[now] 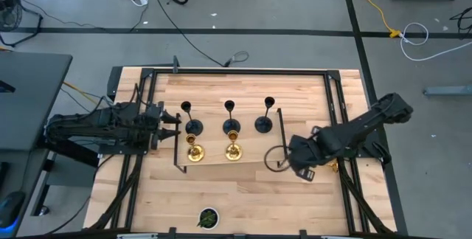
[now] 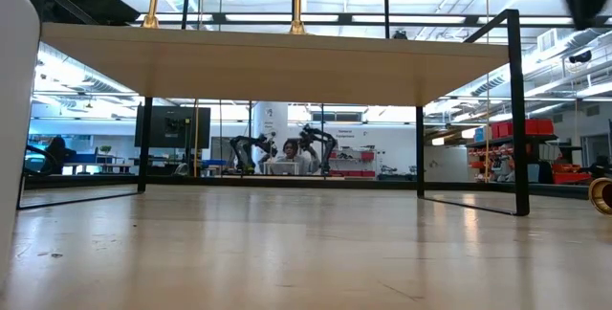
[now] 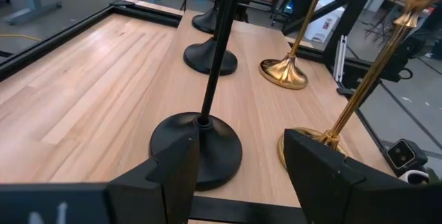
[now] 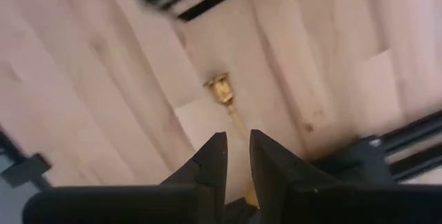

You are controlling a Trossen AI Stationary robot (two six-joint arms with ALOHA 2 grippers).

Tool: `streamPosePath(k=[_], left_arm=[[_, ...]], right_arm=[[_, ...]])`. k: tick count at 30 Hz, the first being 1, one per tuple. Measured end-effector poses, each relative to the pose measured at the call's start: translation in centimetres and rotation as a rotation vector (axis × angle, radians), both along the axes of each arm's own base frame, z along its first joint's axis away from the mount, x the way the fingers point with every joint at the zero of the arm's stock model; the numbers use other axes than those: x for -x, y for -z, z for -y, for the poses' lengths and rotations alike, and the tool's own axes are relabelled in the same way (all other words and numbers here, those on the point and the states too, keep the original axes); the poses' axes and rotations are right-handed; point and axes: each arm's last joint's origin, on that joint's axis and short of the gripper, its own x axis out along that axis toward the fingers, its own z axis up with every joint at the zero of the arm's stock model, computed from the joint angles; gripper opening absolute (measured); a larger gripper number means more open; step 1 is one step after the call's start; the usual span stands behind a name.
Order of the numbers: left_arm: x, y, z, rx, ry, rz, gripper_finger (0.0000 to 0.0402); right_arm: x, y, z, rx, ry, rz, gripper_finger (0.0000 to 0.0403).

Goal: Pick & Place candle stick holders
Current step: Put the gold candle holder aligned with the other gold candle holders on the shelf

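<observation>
Three black candle stick holders (image 1: 230, 125) and two gold ones (image 1: 233, 150) stand upright by their round bases on a raised wooden shelf (image 1: 243, 91). A third gold holder (image 4: 222, 91) lies on the table at the right (image 1: 333, 167); its cup rim shows in the low view (image 2: 602, 195). My right gripper (image 4: 237, 137) points down above it, its fingers a narrow gap apart with nothing between them, and they hide its lower stem. My left gripper (image 3: 238, 182) is open at the shelf's left end. It faces a black holder's base (image 3: 197, 148) and a gold one (image 3: 311, 144).
The shelf rests on a black frame whose legs (image 2: 519, 119) stand on the table. A small white pot with a green plant inside (image 1: 208, 217) sits at the near edge. Bare wood lies between the shelf and the near edge. A person (image 2: 287, 152) sits far behind.
</observation>
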Motion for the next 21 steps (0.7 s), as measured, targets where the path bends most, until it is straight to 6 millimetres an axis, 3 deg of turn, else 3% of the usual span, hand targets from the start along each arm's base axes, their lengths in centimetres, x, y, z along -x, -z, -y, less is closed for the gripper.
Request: streamPosePath(k=[9,21], left_arm=[[0.0,0.0,0.0,-0.001,0.0,0.0,0.0211],[0.0,0.0,0.0,-0.012,0.002,0.0,0.0211]], right_arm=[[3.7,2.8,-1.3,-0.074,0.071,0.035,0.0063],[5.1,8.7,-1.9,-0.096,0.042,-0.008,0.0063]])
